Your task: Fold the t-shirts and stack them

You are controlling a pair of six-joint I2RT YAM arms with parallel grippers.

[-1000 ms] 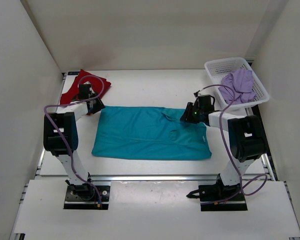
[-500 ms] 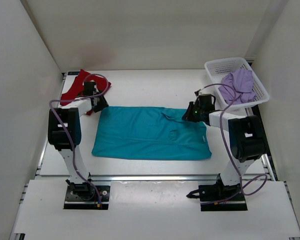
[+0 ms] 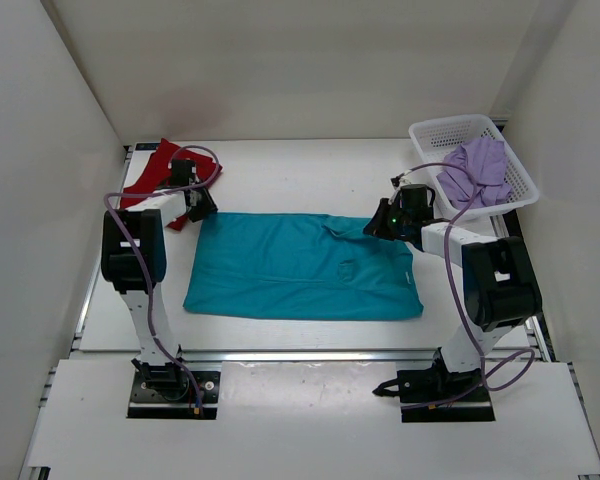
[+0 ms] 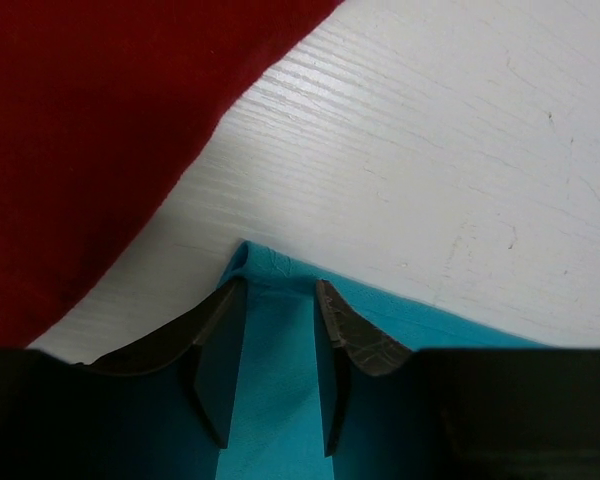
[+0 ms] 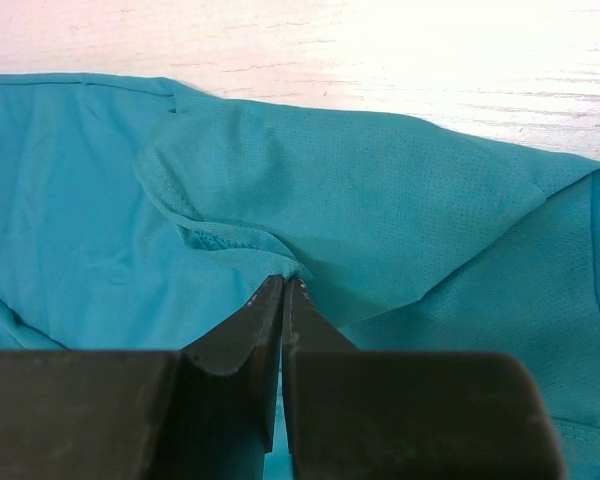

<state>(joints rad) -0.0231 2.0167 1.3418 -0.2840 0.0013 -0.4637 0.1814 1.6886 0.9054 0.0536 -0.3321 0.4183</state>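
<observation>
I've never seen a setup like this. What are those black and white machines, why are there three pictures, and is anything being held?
Those are two robot arms bolted at the near edge of a white table, each ending in a two-finger gripper. The wide picture comes from a camera above and behind them. The two close-ups come from cameras on the wrists, looking past their own fingers. A teal t-shirt lies spread flat in the middle. A dark red t-shirt lies at the far left, and a lavender t-shirt sits in a white basket at the far right. The right gripper is shut, pinching a fold of the teal shirt. The left gripper stands open astride that shirt's corner.
</observation>
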